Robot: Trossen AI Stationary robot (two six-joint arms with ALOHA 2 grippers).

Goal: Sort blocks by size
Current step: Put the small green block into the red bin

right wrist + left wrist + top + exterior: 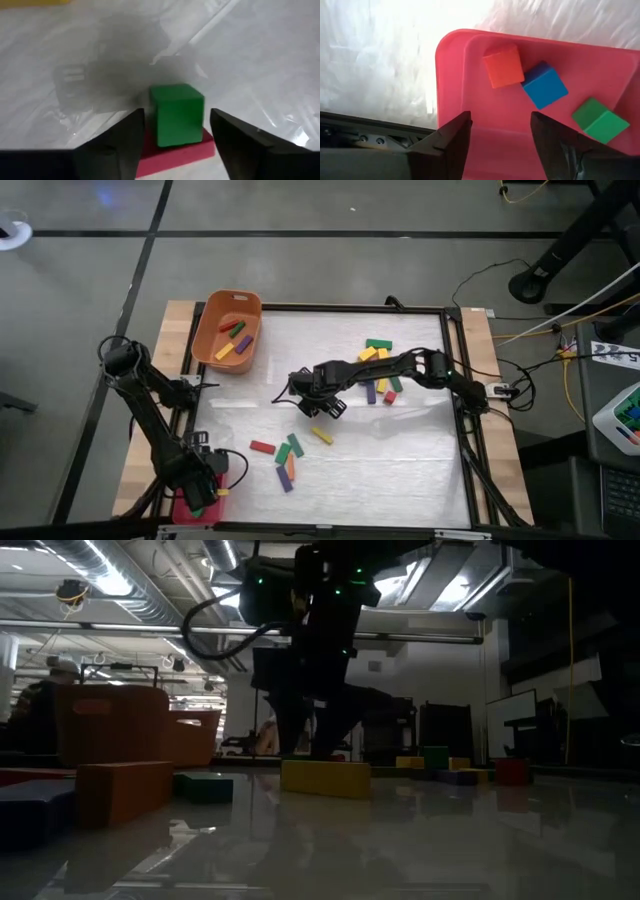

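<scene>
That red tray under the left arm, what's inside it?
The red tray holds three short cubes: an orange cube, a blue cube and a green cube. The left gripper hides the tray's near part.

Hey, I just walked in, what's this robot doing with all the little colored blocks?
It's sorting blocks by size. Long bars lie in the orange tub; the red tray holds orange, blue and green cubes. The left hand hovers open over that tray, holding nothing. The right hand is at mid-table, open around a green cube that sits on a red block. More blocks remain scattered on the table.
</scene>
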